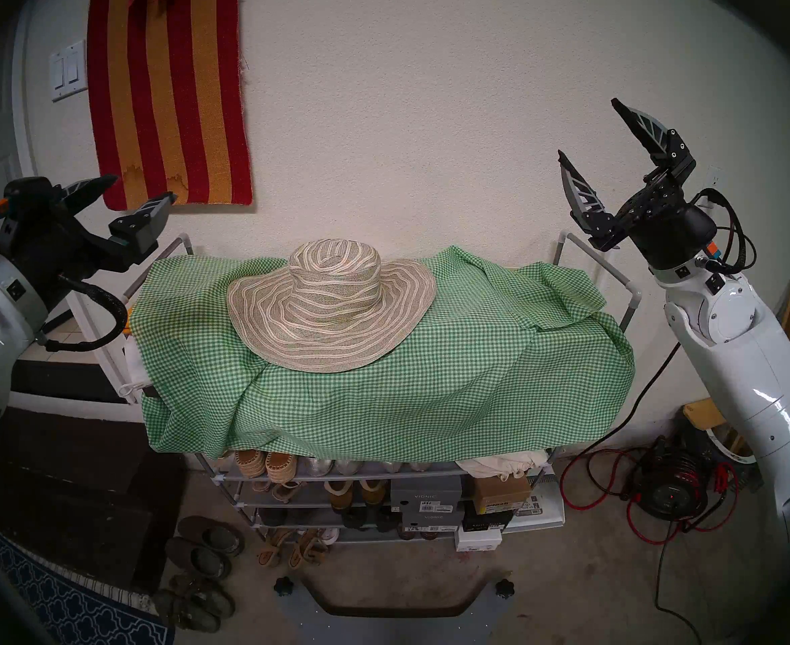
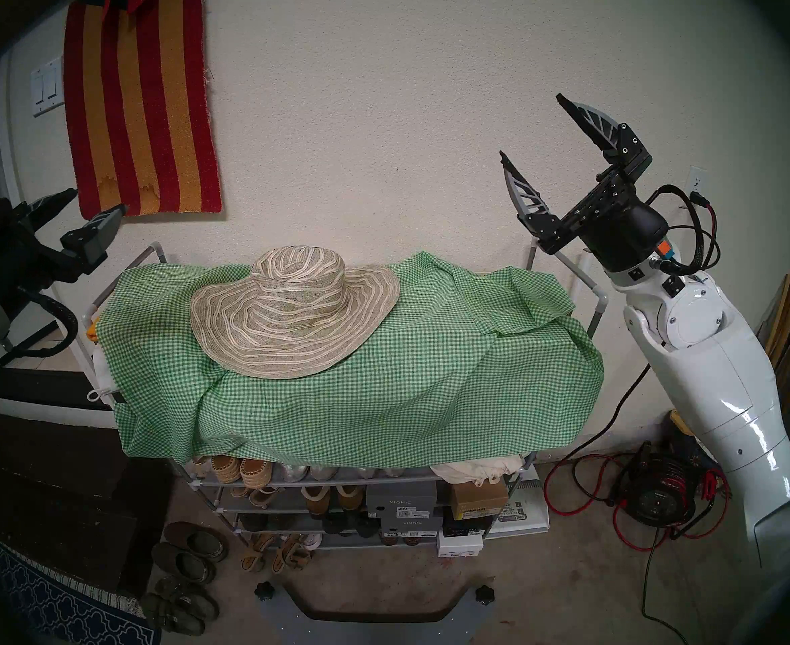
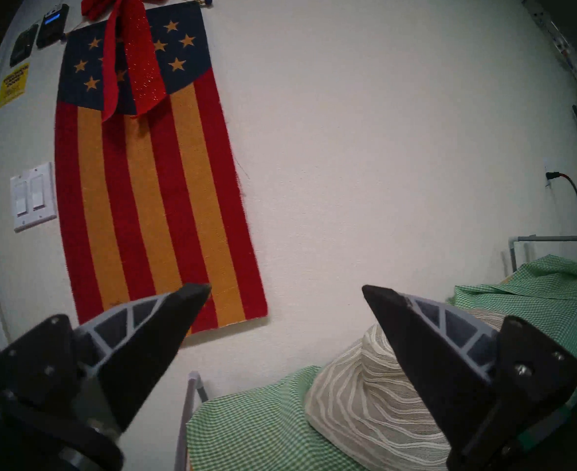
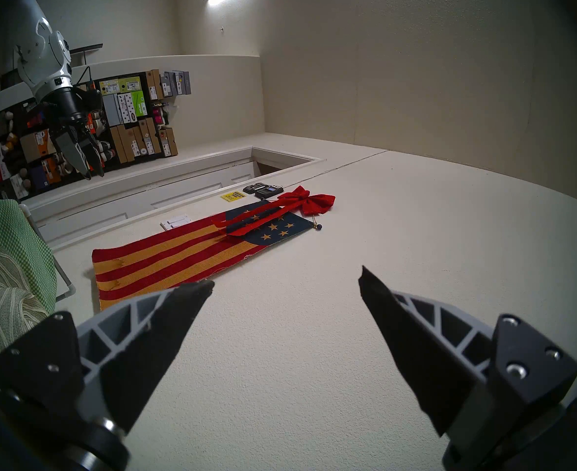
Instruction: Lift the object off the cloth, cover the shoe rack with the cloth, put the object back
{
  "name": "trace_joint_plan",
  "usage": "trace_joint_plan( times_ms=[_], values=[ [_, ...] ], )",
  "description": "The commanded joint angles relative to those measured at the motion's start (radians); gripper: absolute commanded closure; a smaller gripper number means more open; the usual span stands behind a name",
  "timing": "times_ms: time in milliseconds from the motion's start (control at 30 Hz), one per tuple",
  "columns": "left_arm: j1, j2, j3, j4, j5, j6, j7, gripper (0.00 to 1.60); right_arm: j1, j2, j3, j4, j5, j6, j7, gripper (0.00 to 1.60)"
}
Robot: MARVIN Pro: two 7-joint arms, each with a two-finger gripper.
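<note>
Loose slippers (image 1: 207, 544) lie on the floor at the front left foot of the shoe rack (image 1: 318, 479). Lower tiers hold shoes and shoe boxes (image 1: 418, 495). Green-and-white checked cloth (image 1: 430, 374) is draped over the rack's top, hanging over the front edge, with a fold bunched at the back right corner. Striped sun hat (image 1: 328, 304) sits upright on the cloth, left of centre toward the back edge, brim flat on the fabric. Left hand (image 1: 144, 195) is off the rack's left end, released, fingers apart, grasping nothing. Right hand (image 1: 588, 132) is raised above the right side rail, also released and empty. Red-and-orange striped hanging (image 1: 169, 95) is on the wall behind.
</note>
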Motion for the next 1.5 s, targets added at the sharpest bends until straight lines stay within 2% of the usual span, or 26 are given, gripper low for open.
trace_joint_plan(
  times_ms=[0, 200, 400, 900, 1067, 1100, 1267, 1300, 1467],
  values=[
    [-0.038, 0.095, 0.042, -0.003, -0.061, 0.027, 0.045, 0.0, -0.002, -0.001, -0.002, 0.001, -0.002, -0.002, 0.001, 0.0],
    [-0.045, 0.129, 0.096, -0.003, -0.068, 0.017, 0.072, 0.0, -0.002, -0.001, -0.003, 0.001, -0.002, -0.002, 0.0, 0.0],
    [-0.048, 0.162, 0.157, -0.003, -0.048, -0.012, 0.052, 0.0, -0.001, 0.0, -0.004, 0.001, -0.002, -0.002, -0.001, 0.0],
    [-0.068, 0.259, 0.292, -0.003, -0.072, -0.051, 0.008, 0.0, -0.001, 0.002, -0.005, 0.0, -0.002, -0.003, -0.003, 0.0],
    [-0.08, 0.324, 0.373, -0.003, -0.054, -0.069, 0.05, 0.0, -0.001, 0.002, -0.006, 0.0, -0.002, -0.003, -0.004, 0.0],
    [-0.08, 0.324, 0.373, -0.003, -0.054, -0.069, 0.05, 0.0, -0.001, 0.002, -0.006, 0.0, -0.002, -0.003, -0.004, 0.0],
    [-0.098, 0.391, 0.456, -0.003, -0.055, -0.082, 0.13, 0.0, -0.001, 0.003, -0.007, 0.0, -0.002, -0.003, -0.005, 0.0],
    [-0.098, 0.391, 0.456, -0.003, -0.055, -0.082, 0.13, 0.0, -0.001, 0.003, -0.007, 0.0, -0.002, -0.003, -0.005, 0.0],
    [-0.135, 0.429, 0.535, -0.003, -0.054, -0.086, 0.181, 0.0, 0.0, 0.003, -0.007, 0.0, -0.003, -0.003, -0.005, 0.0]
  ],
)
